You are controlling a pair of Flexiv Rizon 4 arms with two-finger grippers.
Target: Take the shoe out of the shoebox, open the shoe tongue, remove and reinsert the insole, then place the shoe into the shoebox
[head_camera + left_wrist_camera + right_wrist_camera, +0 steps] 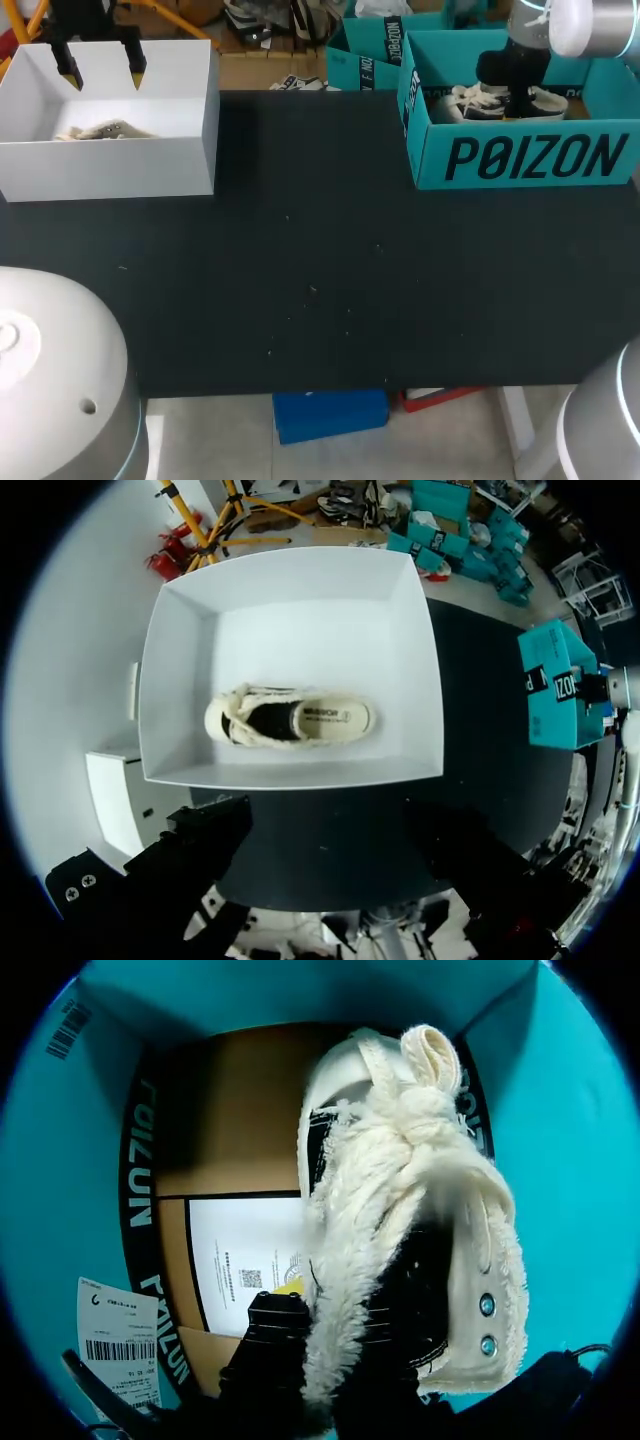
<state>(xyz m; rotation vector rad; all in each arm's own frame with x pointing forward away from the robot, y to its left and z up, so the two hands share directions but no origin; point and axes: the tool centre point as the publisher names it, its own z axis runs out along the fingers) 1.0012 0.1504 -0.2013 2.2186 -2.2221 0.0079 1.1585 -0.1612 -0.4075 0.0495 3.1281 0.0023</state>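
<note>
The fleece-lined shoe [420, 1190] is seen inside the teal shoebox [520, 160], directly under the right gripper [335, 1350], which is lowered into this box. The woolly cream collar of the shoe is found right at the gripper. The loop of the shoe is at the end farthest from the gripper, and two metal eyelets are seen nearer to the gripper. This gripper is clamped on the shoe. On the box floor beside the gripper, a printed paper sheet [245, 1250] is laid, and a white barcode label [120, 1345] is seen near it.

The left gripper [102, 70] is held above the white box [190, 120], with its two yellow tips well apart and nothing between them. Below and ahead of this gripper, a second cream shoe [290, 718] is laid flat on the floor of the white box, with its opening turned up to the gripper. It is not touched by the gripper.

Both boxes are placed on the black table [320, 270], well apart from each other.
</note>
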